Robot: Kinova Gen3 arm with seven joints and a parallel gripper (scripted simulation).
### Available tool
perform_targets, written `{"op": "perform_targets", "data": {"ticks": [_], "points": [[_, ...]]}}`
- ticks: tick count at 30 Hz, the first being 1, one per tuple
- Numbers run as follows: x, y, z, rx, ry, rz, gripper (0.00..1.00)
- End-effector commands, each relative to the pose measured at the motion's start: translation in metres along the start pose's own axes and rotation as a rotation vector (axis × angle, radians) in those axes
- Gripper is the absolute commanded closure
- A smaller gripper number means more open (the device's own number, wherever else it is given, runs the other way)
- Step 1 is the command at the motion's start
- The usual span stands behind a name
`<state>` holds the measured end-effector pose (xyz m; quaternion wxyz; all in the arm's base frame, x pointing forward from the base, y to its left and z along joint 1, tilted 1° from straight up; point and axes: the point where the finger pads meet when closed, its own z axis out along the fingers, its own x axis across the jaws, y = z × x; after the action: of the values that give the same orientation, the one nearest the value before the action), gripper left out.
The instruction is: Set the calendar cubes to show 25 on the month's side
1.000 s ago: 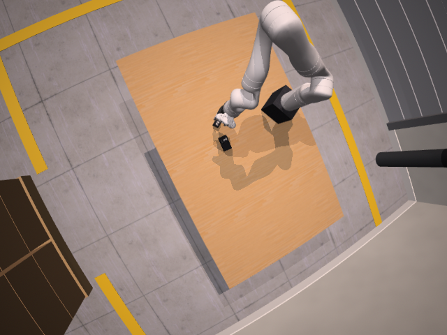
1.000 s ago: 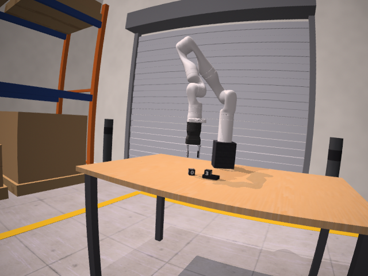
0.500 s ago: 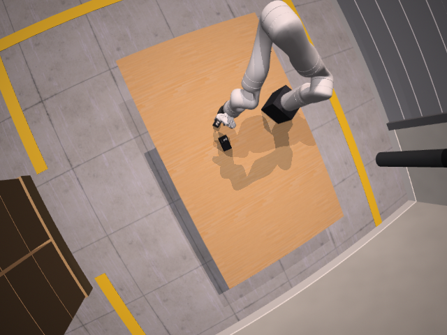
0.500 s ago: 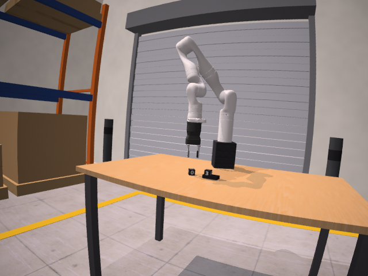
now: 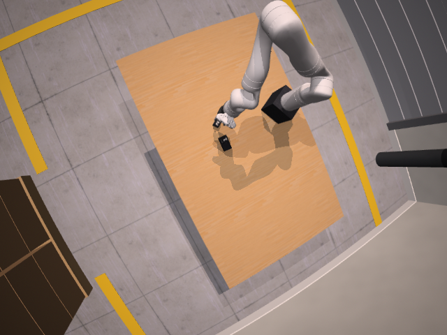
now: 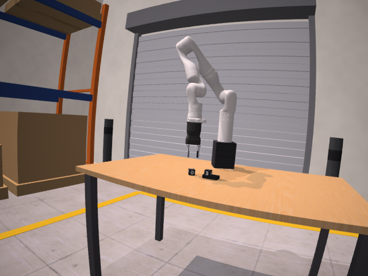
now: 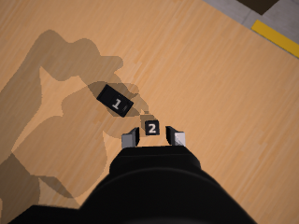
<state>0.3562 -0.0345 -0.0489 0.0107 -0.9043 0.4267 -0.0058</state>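
Step in hand, by judgement: approach to loose cube (image 7: 151,128), "2" on top, standing on table (image 7: 224,84) outside tray (image 7: 115,101). Gripper (image 7: 153,138) hangs above it, fingers spread, nothing held. Second cube sits in tray, "1" up. Next: descend, straddle cube squarely, close. Cubes matte black, white digits; tray low, black; tabletop wood-grained.

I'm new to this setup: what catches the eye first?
The white arm hangs over the wooden table, its open gripper above a loose black cube showing 2 on top. Beside it, a second cube stands in the black tray.
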Motion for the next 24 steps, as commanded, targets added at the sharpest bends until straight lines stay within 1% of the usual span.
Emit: {"op": "perform_targets", "data": {"ticks": [1, 16, 24], "points": [[0.0004, -0.0003, -0.0005, 0.001, 0.001, 0.000, 0.10], [0.0004, -0.0003, 0.0011, 0.001, 0.002, 0.000, 0.10], [0.0003, -0.0003, 0.0081, 0.001, 0.002, 0.000, 0.10]]}}
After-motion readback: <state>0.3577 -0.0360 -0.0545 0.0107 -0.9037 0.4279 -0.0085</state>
